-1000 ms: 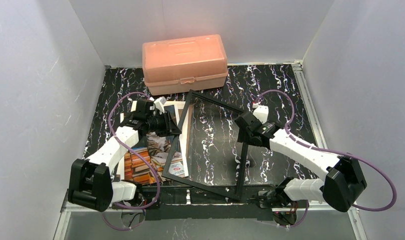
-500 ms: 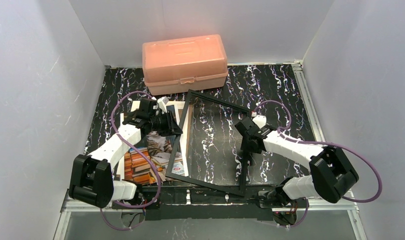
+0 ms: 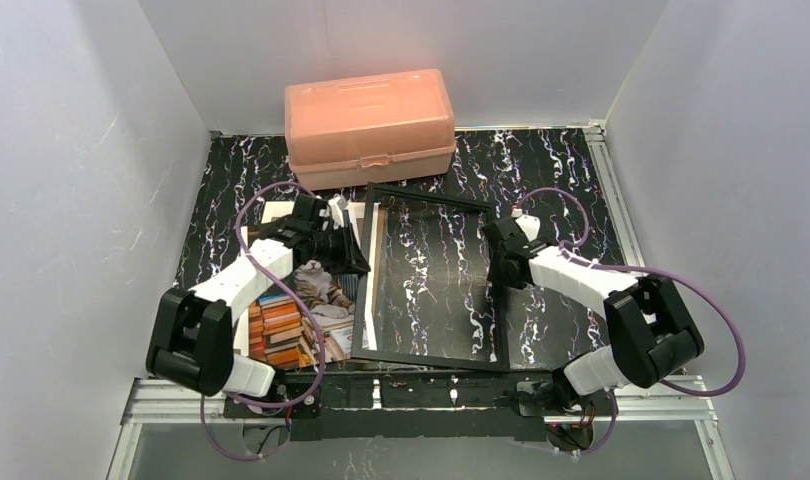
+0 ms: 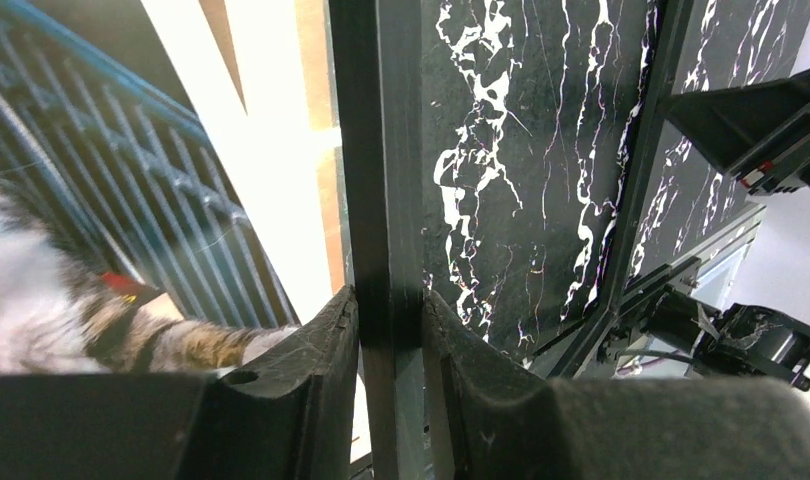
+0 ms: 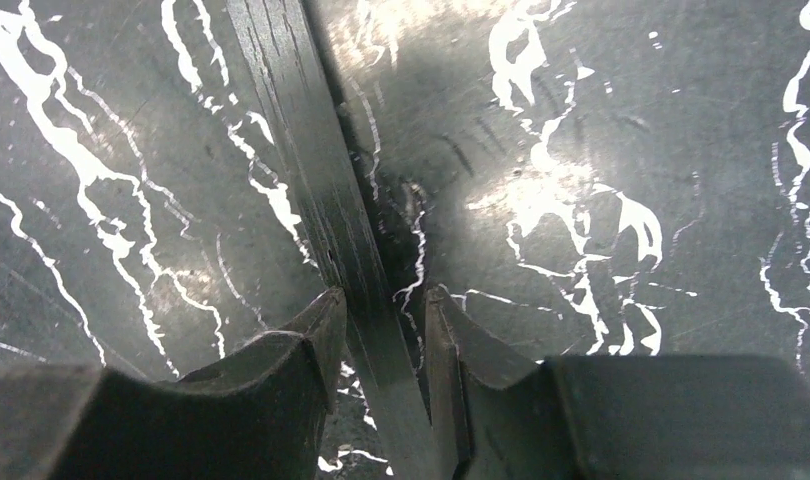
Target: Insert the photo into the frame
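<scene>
Checking top view first: the frame [image 3: 431, 359] lay on the black marbled table [image 3: 561, 170], mid-table, in front of the peach box [image 3: 371, 125]. The photo [image 3: 281, 325] lay face up just left of it, cat and books showing. Its right edge met the frame's left bar; over or under, couldn't tell. Photo sat outside the frame opening, and table and a strip of white sheet and brown board edge showed through the opening. Left gripper [image 3: 356, 262] was at the frame's left bar, right gripper [image 3: 497, 278] at the right bar, 1 arm per side.

Left wrist view: left gripper [image 4: 389, 320] was clamped on the frame [image 4: 381, 150] bar, both fingers [image 4: 301, 380] pressed against it with no gap. Left of the bar came a brown board [image 4: 313, 70] edge, a white sheet [image 4: 266, 150], then the photo [image 4: 71, 180] with blue lines and cat fur. Right of the bar was marbled table, with the far bar beyond.

Right wrist view: right gripper [image 5: 381, 320] straddled a frame [image 5: 291, 130] bar lying on the table. 1 finger [image 5: 301, 360] touched the bar and a thin dark gap showed at the other. Jaws stood narrow, but I couldn't tell whether they actually gripped.
</scene>
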Available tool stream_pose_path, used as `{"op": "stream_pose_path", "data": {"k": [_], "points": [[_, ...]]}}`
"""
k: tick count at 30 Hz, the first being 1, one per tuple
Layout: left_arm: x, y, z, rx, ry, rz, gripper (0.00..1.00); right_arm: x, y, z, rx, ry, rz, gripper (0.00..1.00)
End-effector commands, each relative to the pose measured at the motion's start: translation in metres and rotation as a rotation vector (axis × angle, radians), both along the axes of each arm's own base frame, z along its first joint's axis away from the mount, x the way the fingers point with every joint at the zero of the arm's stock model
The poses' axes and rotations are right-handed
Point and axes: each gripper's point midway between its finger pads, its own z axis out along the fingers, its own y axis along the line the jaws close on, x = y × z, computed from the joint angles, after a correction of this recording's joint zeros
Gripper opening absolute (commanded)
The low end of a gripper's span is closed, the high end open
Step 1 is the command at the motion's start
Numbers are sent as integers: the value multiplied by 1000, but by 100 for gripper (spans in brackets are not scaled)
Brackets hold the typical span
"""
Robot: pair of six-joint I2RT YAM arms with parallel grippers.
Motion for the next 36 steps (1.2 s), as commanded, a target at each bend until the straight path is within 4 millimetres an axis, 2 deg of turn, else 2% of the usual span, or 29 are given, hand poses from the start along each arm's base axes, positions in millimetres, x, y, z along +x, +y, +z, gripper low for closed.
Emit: {"op": "stream_pose_path", "data": {"k": [1, 7, 11, 16, 22, 31, 34, 36], "points": [[6, -19, 7, 9, -7, -94, 2, 0, -18, -4, -45, 29, -26, 43], [7, -35, -6, 44, 4, -150, 3, 7, -30, 3, -55, 21, -53, 42], [6, -43, -16, 72, 6, -200, 12, 13, -36, 5, -47, 20, -71, 42], [16, -50, -24, 90, -3, -225, 14, 18, -41, 3, -42, 30, -84, 42], [23, -62, -30, 94, 3, -247, 13, 25, -48, 2, -32, 39, -100, 41], [17, -78, -36, 69, 42, -284, 15, 39, -56, -4, -5, 59, -117, 41], [18, -81, -34, 56, 49, -295, 19, 42, -57, -6, 6, 62, -114, 41], [19, -82, -31, 54, 43, -300, 25, 44, -57, -8, 12, 67, -109, 40]]}}
